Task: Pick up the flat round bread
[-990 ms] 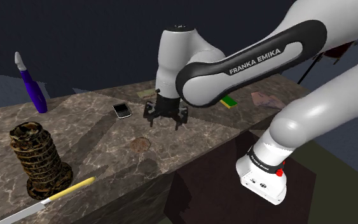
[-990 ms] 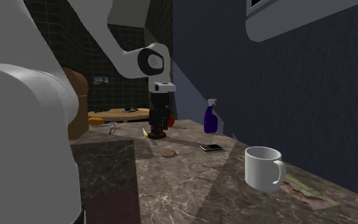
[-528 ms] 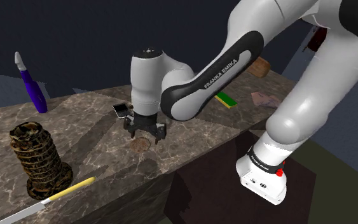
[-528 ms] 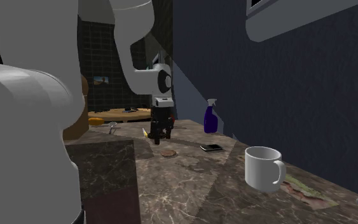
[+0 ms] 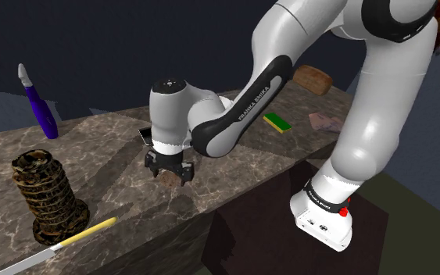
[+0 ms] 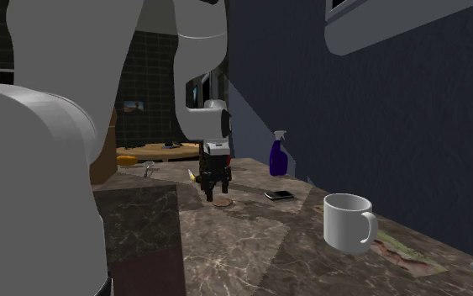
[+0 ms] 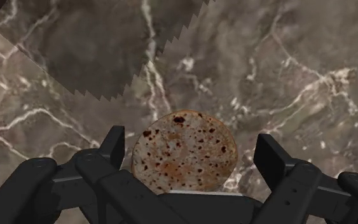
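The flat round bread (image 7: 184, 151) is a small tan disc with dark brown spots, lying flat on the marble counter (image 7: 285, 76). My gripper (image 7: 193, 153) hangs just above it, open, one black finger on each side of the disc and neither touching it. In the shoulder view the gripper (image 5: 168, 173) points down at the bread (image 5: 166, 178), which peeks out between the fingers near the counter's front edge. In the second exterior view the gripper (image 6: 215, 193) stands right over the bread (image 6: 222, 203).
A dark coiled tower (image 5: 48, 195) and a yellow-handled knife (image 5: 54, 244) sit at the shoulder view's left; a purple spray bottle (image 5: 38, 105) stands behind. A phone (image 5: 143, 136), a green sponge (image 5: 277, 123) and a white mug (image 6: 349, 222) also rest on the counter.
The arm has swung toward the shoulder view's left and come down, bringing the open gripper from behind the bread to just over it, fingers straddling the disc.
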